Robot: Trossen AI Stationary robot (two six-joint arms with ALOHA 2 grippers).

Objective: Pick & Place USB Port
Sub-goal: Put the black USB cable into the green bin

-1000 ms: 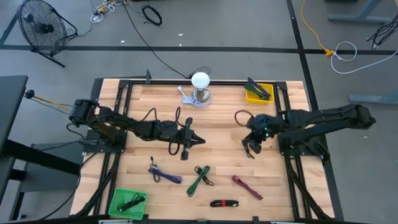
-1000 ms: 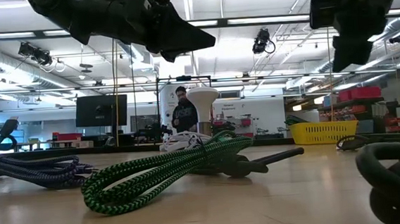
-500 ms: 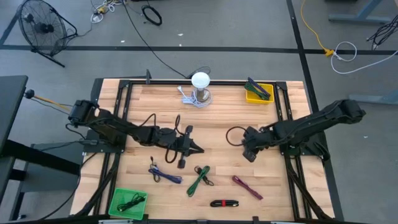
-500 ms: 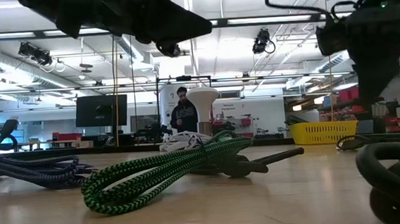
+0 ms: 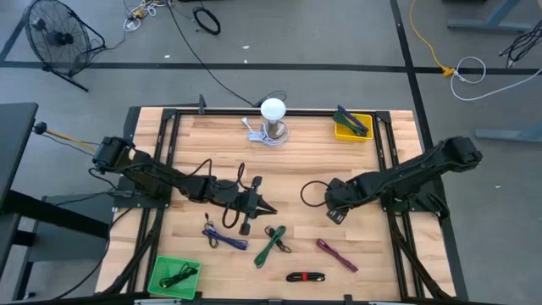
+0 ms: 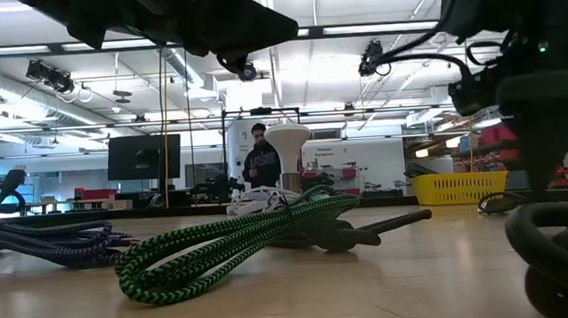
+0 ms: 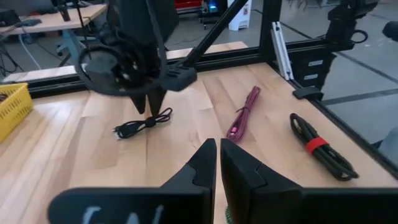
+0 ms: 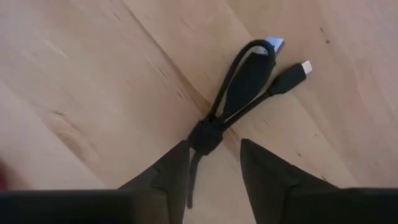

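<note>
The right claw [image 8: 211, 165] hangs just above the bench [image 5: 296, 152], pointing down at a small black USB cable [image 8: 239, 99] — a short bundle cinched at its middle, with both plugs showing at one end. Its fingers stand apart on either side of the cinched knot, not touching it and holding nothing; that straddle looks meant for a pinch at the tied middle, where the loops cannot slip away. From above, the cable lies hidden under the claw, a little toward 4 o'clock from the bench centre. The yellow bin [image 5: 352, 127] at 1 o'clock already holds a cable, so it is probably the drop point, though that is a guess.

The left claw [image 7: 217, 163] waits over the bench toward 7 o'clock of centre, fingers pressed together and empty. Around 6 o'clock lie the other bundles — blue [image 5: 222, 238], green [image 5: 272, 244], magenta [image 5: 336, 253] and a black one with a red tie [image 5: 306, 276]
</note>
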